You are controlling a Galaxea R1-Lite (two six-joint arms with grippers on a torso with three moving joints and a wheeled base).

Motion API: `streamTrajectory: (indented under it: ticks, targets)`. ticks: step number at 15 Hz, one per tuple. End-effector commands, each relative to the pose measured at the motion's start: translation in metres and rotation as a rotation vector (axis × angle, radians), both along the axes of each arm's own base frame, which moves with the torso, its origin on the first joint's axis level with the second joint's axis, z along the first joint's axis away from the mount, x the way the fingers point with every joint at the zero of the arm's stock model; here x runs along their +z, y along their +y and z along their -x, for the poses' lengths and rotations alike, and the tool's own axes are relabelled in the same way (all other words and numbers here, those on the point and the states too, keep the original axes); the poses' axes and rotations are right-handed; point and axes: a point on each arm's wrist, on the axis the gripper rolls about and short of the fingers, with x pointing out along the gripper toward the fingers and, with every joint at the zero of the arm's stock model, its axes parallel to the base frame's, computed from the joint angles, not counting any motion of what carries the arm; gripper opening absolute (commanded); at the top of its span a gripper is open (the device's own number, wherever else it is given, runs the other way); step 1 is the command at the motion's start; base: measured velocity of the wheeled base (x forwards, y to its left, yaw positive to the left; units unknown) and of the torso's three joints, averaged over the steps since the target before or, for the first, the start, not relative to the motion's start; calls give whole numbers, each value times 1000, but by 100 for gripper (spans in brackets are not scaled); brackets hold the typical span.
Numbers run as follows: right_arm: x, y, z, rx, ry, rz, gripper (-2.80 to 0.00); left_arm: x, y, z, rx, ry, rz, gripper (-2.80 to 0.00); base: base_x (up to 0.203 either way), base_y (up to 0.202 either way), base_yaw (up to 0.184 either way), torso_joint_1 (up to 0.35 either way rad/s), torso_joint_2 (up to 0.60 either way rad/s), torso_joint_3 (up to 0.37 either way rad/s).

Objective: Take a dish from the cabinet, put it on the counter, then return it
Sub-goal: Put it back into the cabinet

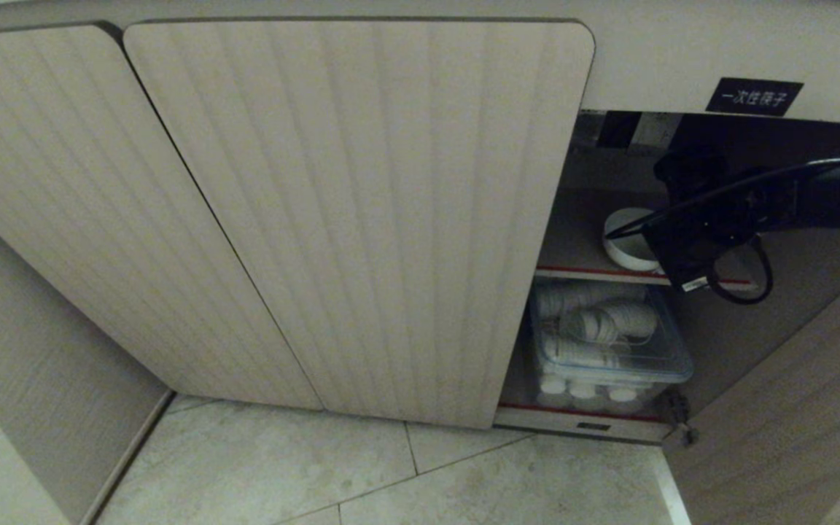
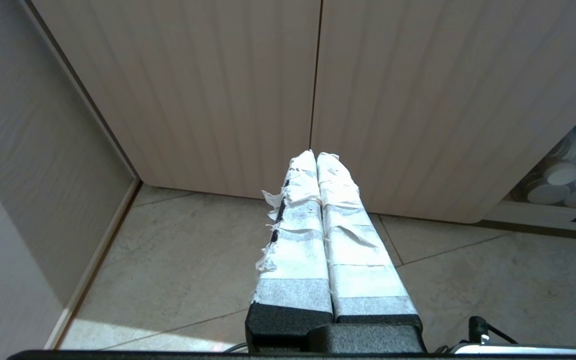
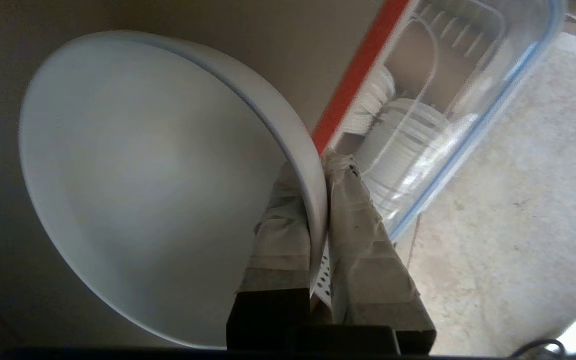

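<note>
My right gripper (image 3: 318,165) inside cabinet (image 1: 362,211), taped fingers (image 3: 280,235) clamped on rim of dish (image 3: 158,180), one inside, one outside. Dish over upper red-edged shelf (image 1: 580,271). My left gripper (image 2: 316,156) pressed together, above floor (image 2: 178,260).

- The right arm (image 1: 828,191) is showing a black, tube-like body, with a thin black cable running along it and looping under the wrist.
- A small white label is sitting on the black wrist block.
- The left gripper (image 2: 316,156) is wearing white tape, frayed at the edges, over black fingers.
- The right gripper (image 3: 318,167) is carrying similar wrinkled pale tape.
</note>
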Motion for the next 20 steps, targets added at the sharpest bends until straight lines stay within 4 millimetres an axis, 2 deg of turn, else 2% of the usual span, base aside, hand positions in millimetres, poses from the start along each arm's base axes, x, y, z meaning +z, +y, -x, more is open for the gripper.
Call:
streamTrajectory:
  ticks: [1, 20]
  targets:
    - [0, 0, -2, -5, -8, -6, -280, 0, 0, 0, 1, 0, 1, -280, 0, 0, 0, 0, 0, 0]
    - [-9, 1, -11, -7, -17, -3, -280, 0, 0, 0, 1, -2, 1, -280, 0, 0, 0, 0, 0, 0]
